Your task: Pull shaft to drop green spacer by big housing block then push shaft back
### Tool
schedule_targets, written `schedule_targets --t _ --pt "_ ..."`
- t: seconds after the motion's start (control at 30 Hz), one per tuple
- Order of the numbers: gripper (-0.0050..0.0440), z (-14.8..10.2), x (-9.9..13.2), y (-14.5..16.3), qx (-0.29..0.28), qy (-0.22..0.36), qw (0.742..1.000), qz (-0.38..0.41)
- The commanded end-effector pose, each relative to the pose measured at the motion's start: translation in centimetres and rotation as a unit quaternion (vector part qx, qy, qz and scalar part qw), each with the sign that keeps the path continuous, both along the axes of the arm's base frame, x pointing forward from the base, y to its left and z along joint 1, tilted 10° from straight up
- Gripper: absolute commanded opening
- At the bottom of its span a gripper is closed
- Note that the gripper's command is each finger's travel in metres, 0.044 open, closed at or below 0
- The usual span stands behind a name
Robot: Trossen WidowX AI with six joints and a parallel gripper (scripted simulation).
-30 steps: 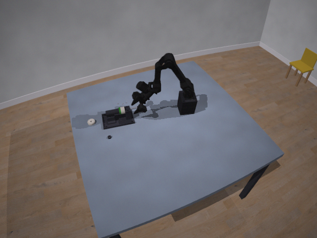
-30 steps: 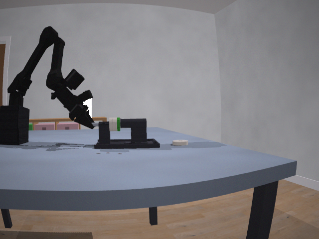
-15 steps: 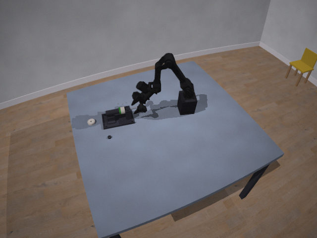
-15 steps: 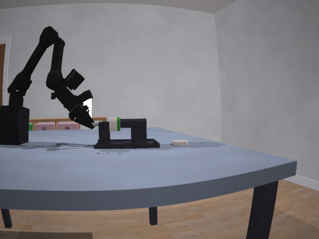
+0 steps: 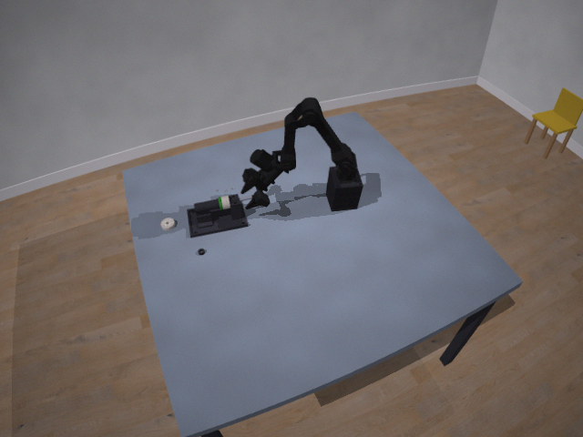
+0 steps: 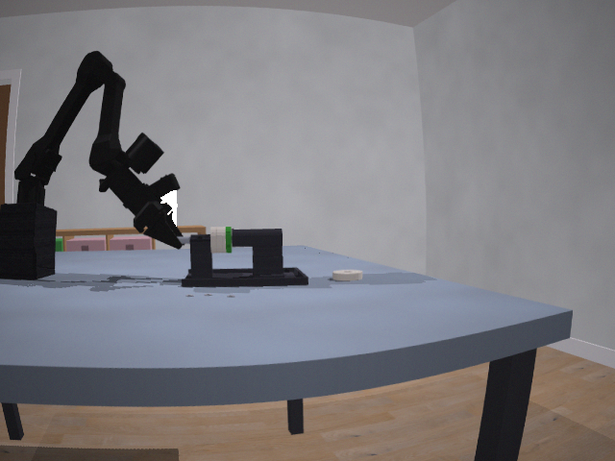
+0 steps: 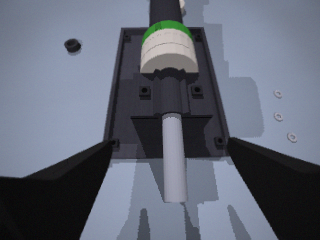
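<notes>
One grey shaft [image 7: 174, 155] lay between the wide-open jaws, running ahead of them. Beyond the jaws, it carried three spacers: two cream spacers [image 7: 166, 52] and, behind them, one green spacer [image 7: 167, 30]. One black base plate [image 7: 121, 85] sat under them. One loose cream ring [image 5: 168, 223] lay far ahead on the surface [image 5: 306, 282]. One small black ring [image 7: 72, 45] lay ahead to the left. Three tiny washers [image 7: 278, 116] lay ahead to the right.
</notes>
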State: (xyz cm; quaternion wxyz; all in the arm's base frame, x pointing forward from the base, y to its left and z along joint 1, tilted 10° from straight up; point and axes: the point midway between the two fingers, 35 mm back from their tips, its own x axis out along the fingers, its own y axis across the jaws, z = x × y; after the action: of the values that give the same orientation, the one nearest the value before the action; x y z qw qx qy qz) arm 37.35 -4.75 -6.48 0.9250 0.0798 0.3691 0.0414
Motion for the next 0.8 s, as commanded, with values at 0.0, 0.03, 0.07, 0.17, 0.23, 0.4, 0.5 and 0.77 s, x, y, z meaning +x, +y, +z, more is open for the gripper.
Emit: schedule_targets --t 0.0,0.03,0.07,0.17,0.23,0.4,0.5,0.77 --pt "0.0440 -0.48 0.32 0.04 0.001 0.002 1.000 -0.002" --pt "0.0440 -0.58 0.43 0.06 0.001 0.002 1.000 -0.002" --pt "0.0440 -0.69 0.54 0.08 0.001 0.002 1.000 -0.002" --pt "0.0440 -1.01 0.87 0.15 0.001 0.002 1.000 -0.002" --pt "0.0440 -1.21 1.07 0.19 0.001 0.002 1.000 -0.002" --pt "0.0440 -1.28 1.14 0.20 0.001 0.002 1.000 -0.002" --pt "0.0440 -1.28 1.14 0.20 0.001 0.002 1.000 -0.002" --pt "0.0440 -1.28 1.14 0.20 0.001 0.002 1.000 -0.002"
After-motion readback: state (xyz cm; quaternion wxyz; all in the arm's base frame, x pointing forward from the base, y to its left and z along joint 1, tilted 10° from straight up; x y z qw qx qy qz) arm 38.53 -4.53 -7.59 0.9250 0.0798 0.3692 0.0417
